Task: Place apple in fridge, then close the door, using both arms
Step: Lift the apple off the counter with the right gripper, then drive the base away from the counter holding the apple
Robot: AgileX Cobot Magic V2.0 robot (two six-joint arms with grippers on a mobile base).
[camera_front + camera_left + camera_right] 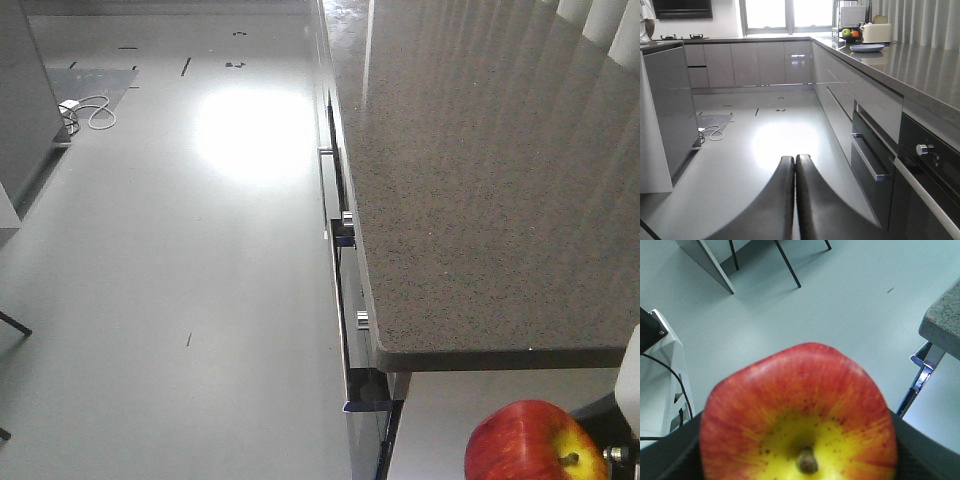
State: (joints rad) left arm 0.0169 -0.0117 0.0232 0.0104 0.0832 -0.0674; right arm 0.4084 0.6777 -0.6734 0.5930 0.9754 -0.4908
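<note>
**Item:** small round red apple (799,405) with a yellow stem patch, lower centre of the right wrist view, pinched by the black right end effector (799,452).

**Left end effector** (794,167): pressed together, empty, above the pale glossy floor (765,145).

**Speckled grey stone tabletop** (480,180): upper right.

**Fridge:** unseen.

**Step, judged:** transport. Next, carry the apple to the fridge.

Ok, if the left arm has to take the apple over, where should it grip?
Probably across the widest red girth of the apple, coming from the end opposite the stem: the stem dimple faces the right end effector, whose fingers cover two flanks.
</note>
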